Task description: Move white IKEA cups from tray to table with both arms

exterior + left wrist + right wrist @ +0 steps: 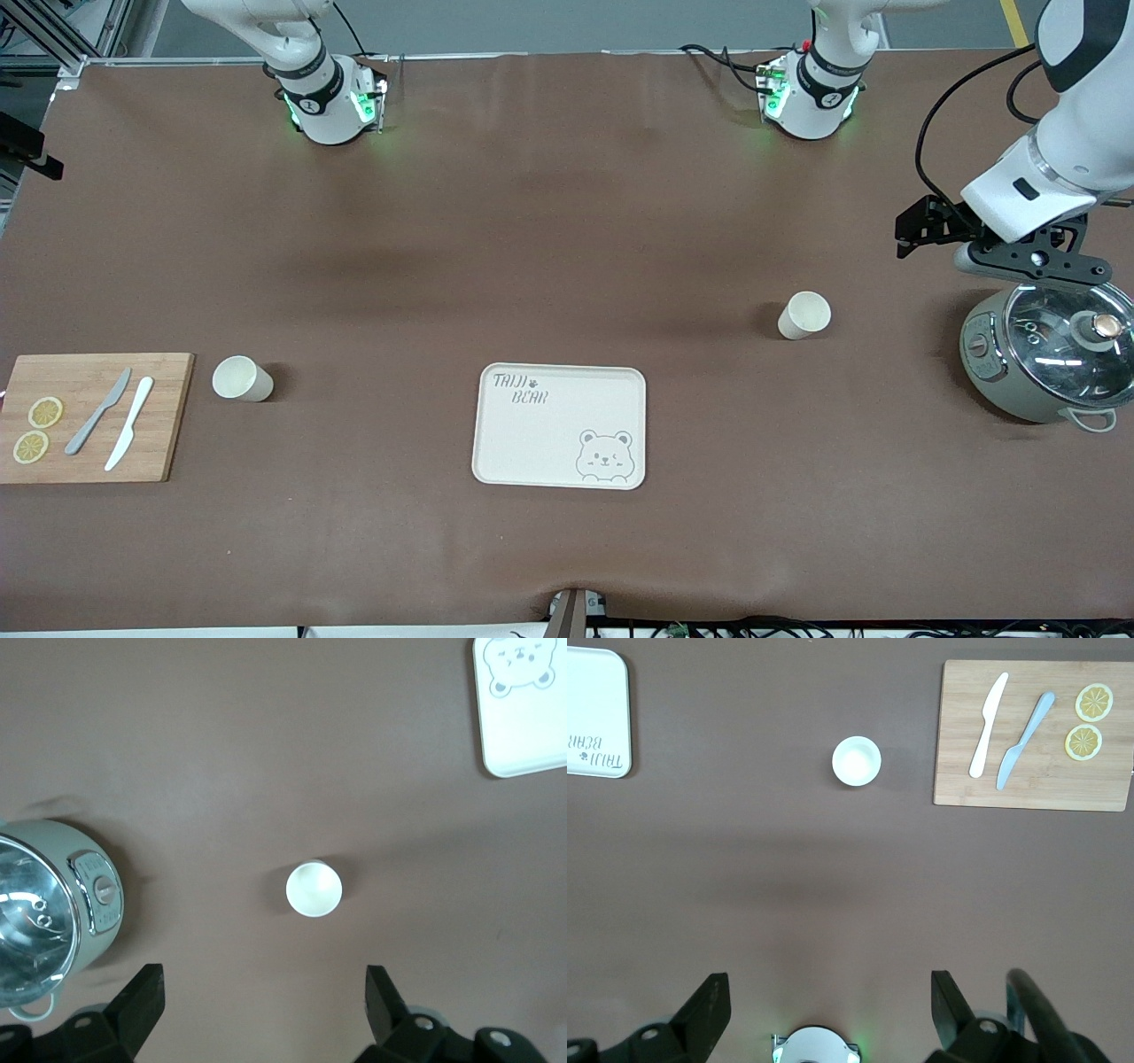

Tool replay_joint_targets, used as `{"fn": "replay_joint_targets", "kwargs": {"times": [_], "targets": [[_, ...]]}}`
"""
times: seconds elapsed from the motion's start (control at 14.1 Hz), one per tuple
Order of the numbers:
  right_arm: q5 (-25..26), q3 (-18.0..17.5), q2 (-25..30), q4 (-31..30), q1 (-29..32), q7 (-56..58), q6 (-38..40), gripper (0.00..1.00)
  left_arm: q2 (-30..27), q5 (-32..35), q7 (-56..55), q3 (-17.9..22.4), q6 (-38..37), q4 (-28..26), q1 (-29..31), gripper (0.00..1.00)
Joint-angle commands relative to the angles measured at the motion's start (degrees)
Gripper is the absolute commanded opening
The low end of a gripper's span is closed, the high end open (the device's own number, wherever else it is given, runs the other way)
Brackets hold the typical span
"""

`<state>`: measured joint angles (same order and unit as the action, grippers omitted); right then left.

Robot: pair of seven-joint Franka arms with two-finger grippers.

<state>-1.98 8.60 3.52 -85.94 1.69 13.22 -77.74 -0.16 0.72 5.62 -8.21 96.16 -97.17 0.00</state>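
Note:
Two cream-white cups stand upright on the brown table. One cup (242,379) stands beside the cutting board at the right arm's end and shows in the right wrist view (857,760). The other cup (803,315) stands toward the left arm's end and shows in the left wrist view (314,889). My left gripper (1032,266) hangs open and empty over bare table beside the pot, and shows in its wrist view (263,1001) apart from the cup. My right gripper (830,1005) is open and empty, high over its own base, and shows at the left edge of the front view.
A bear-print tray (560,425) lies between the cups, nearer to the front camera. A grey-green pot with a glass lid (1050,354) stands at the left arm's end. A wooden board (93,416) with two knives and lemon slices lies at the right arm's end.

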Motion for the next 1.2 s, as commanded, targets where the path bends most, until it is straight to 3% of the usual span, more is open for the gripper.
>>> {"fn": "replay_joint_targets", "kwargs": {"times": [0.0,1.13], "targets": [[1.5,0.0,1.1,-0.8,-2.5,0.2,-0.7,1.0,0.5,0.2,0.7,0.7,-2.3,1.8,-0.7,1.0],[1.4,-1.6,0.8,-0.9,-2.9,0.1,-2.1,1.0,1.8,-0.3,-1.2,0.7,-2.3,3.7,1.0,1.0]]}}
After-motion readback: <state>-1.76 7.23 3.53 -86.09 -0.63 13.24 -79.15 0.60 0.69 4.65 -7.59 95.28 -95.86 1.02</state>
